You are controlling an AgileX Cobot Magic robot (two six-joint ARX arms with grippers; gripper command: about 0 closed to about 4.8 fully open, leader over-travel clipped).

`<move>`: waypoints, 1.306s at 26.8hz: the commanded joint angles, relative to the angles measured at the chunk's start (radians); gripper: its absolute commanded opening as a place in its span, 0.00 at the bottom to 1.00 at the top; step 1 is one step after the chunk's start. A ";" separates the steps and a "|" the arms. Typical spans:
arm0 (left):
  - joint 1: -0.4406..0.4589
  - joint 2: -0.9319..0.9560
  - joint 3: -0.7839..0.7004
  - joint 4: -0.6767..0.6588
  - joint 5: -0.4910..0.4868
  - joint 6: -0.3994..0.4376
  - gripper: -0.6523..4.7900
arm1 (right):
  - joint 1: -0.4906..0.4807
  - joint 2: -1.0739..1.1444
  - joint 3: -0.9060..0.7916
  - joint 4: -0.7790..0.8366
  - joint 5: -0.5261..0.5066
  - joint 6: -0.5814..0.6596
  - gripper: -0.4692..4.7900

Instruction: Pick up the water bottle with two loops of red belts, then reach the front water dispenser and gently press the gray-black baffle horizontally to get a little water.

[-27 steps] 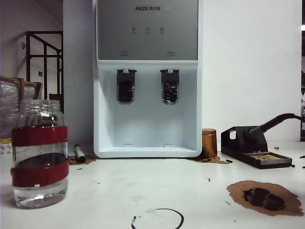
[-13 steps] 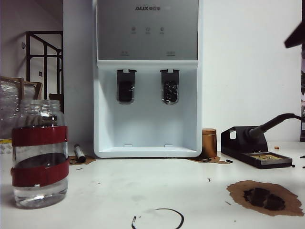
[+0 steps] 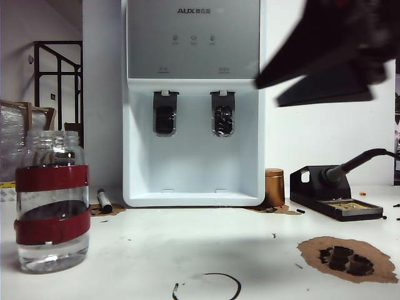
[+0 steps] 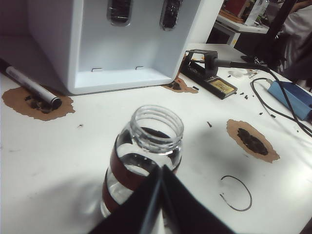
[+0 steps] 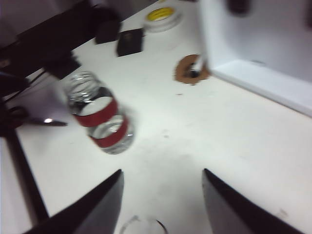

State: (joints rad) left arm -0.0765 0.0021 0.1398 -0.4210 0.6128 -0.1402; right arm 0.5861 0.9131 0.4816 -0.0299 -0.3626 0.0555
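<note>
The right gripper (image 5: 161, 195), jaws apart, hung well to the right of the water bottle (image 5: 99, 113); it should straddle the red bands (left gripper (image 4: 160, 195) closed behind).

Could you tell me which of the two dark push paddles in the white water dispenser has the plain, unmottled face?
The left-hand grey-black paddle in the white water dispenser; the right-hand paddle looks glossy and mottled.

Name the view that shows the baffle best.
The exterior view: the baffle faces the camera, sharp and whole, in the dispenser bay. The left wrist view cuts it off at the frame edge; the right wrist view shows only a blurred dark scrap.
</note>
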 commanded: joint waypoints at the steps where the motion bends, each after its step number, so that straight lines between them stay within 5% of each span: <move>1: -0.002 0.002 0.002 0.002 0.000 0.002 0.11 | 0.055 0.124 0.047 0.050 0.007 0.007 0.70; 9: -0.002 0.002 0.002 0.002 -0.003 0.002 0.11 | 0.117 0.346 0.147 0.152 -0.013 -0.009 0.70; 23: -0.044 0.002 -0.017 0.011 0.106 -0.034 0.11 | 0.169 0.386 0.173 0.178 -0.176 0.020 0.70; 33: -0.114 0.002 -0.017 0.018 0.009 -0.034 0.11 | 0.291 0.539 0.183 0.299 -0.085 0.027 0.71; 35: -0.114 0.002 -0.017 0.017 0.000 -0.034 0.11 | 0.291 0.566 0.193 0.309 -0.064 0.027 0.80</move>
State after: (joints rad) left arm -0.1909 0.0021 0.1211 -0.4160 0.6224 -0.1726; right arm 0.8719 1.4712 0.6617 0.2466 -0.4492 0.0788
